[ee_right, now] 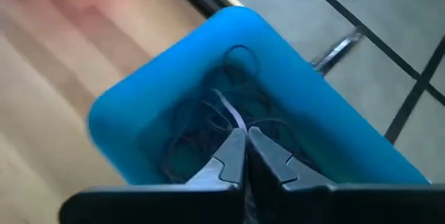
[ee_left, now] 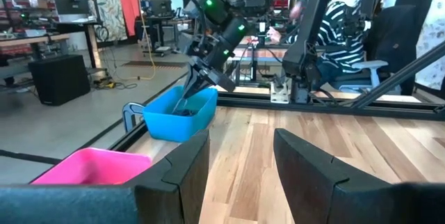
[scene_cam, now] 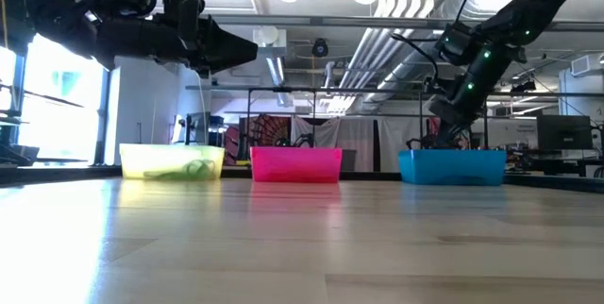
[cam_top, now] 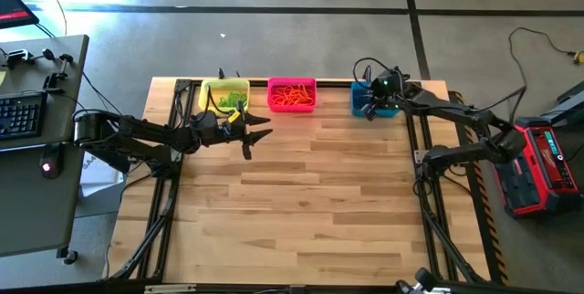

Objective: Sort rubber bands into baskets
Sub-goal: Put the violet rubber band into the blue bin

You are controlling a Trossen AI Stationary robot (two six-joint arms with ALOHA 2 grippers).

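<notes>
Three baskets stand in a row at the table's far edge. The yellow one [cam_top: 224, 96] holds green rubber bands [cam_top: 230, 104]. The pink one [cam_top: 292, 94] holds orange bands [cam_top: 292, 97]. The teal-blue one [cam_top: 376, 102] holds dark bands [ee_right: 201, 133]. My right gripper [ee_right: 245, 139] is shut and slants down into the blue basket [ee_left: 182, 113], its tips low over the dark bands. My left gripper [cam_top: 260, 134] hovers level and open just in front of the yellow basket, pointing toward the table's right, with nothing between its fingers [ee_left: 182, 172]. My right gripper's shut fingertips [ee_right: 233, 147] reach into the blue basket from above, slanting down. I cannot tell whether they touch the dark bands beneath them or hold one.
The wooden table top [cam_top: 301, 203] stretches bare in front of the baskets. A desk with a keyboard [cam_top: 23, 111] stands off the left side, a red case [cam_top: 543, 166] off the right. A person in a striped top [ee_left: 341, 33] sits beyond the table's right side.
</notes>
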